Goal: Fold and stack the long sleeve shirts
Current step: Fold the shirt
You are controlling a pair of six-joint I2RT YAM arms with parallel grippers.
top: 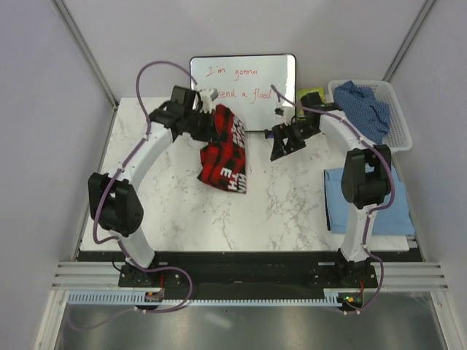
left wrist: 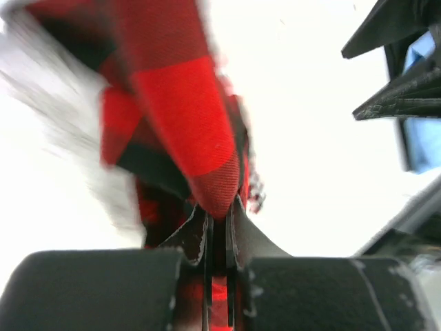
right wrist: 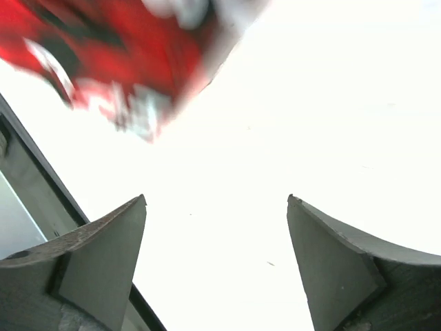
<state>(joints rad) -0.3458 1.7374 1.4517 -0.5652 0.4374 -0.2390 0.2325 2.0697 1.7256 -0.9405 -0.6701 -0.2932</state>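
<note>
- Holding the checked flannel [top: 226, 149] up by one end, the left tool [left wrist: 219, 212] is pinched tight on a fold of red cloth. The garment hangs bunched at the far middle of the tabletop [top: 292, 211], just in front of the whiteboard [top: 244, 80]. Whether its lower end rests on the surface cannot be told.
- The right tool [right wrist: 217, 200] stands wide and empty, near the flannel's right side and not touching it.
- Step in hand, as judged: opening the flannel out for folding. No fold shows in it yet.
- The next move calls for a second grasp. The right tool needs a free corner or hem so both arms can draw the cloth flat and lay it down.
- The light blue shirt [top: 343, 200] lies folded flat at the right edge of the tabletop, beneath the right arm. The speckled blue shirt [top: 365, 106] sits crumpled in the white basket [top: 398, 135] at the far right.
- Open room: bare marble in the centre and near left. Keep the spread cloth short of the whiteboard and the folded shirt. A sleeve could slip over the left or near edge.
</note>
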